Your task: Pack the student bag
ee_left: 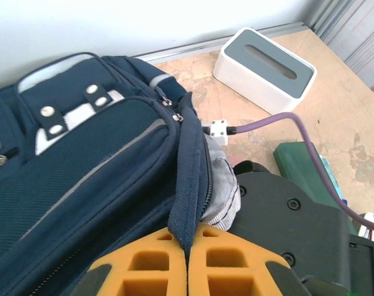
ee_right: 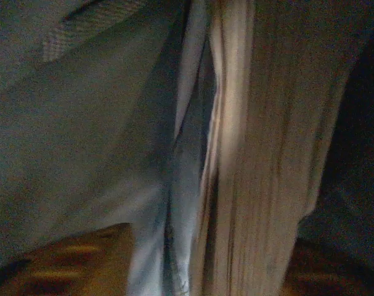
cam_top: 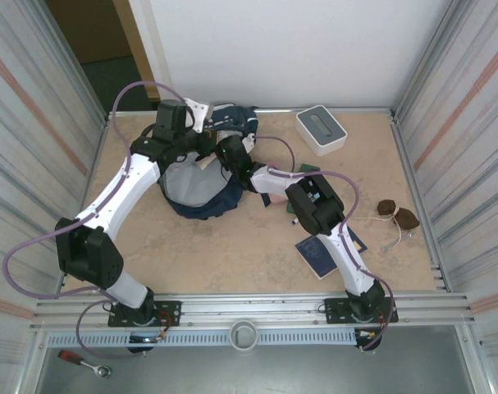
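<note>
Left hand [ee_left: 188, 242] clamps one student bag [ee_left: 82, 179]; one white box [ee_left: 264, 69] nearby.

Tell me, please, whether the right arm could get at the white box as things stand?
Probably not at once. The right gripper is down inside the student bag, beside what looks like a stack of pages, and must back out first. The white box itself stands uncovered on the table.

Navy student bag [cam_top: 201, 193], open showing pale grey lining, back-left on table, edge held up
</note>
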`<control>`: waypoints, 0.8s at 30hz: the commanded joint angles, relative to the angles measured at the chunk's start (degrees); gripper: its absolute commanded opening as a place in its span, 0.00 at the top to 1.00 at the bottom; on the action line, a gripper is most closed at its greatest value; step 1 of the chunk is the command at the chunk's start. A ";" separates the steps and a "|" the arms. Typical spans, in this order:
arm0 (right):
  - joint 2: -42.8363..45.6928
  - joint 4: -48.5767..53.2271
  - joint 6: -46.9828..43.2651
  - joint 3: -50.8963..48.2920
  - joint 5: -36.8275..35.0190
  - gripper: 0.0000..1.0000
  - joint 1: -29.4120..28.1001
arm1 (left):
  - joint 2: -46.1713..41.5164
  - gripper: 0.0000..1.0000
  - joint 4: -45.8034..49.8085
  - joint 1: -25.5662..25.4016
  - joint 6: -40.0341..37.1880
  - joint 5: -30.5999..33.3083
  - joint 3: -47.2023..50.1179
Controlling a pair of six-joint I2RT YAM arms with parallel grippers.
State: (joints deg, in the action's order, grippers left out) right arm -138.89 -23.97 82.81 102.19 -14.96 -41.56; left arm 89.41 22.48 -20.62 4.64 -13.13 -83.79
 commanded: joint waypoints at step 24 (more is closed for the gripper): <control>50.95 18.21 -39.08 -48.10 28.06 0.35 10.48 | -0.06 1.00 -12.10 4.80 1.16 -1.36 11.34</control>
State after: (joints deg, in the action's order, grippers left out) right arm -93.86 -16.25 54.04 56.55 9.91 -32.93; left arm 89.56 16.08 -16.91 7.75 -16.45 -75.81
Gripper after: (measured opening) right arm 0.643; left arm 0.052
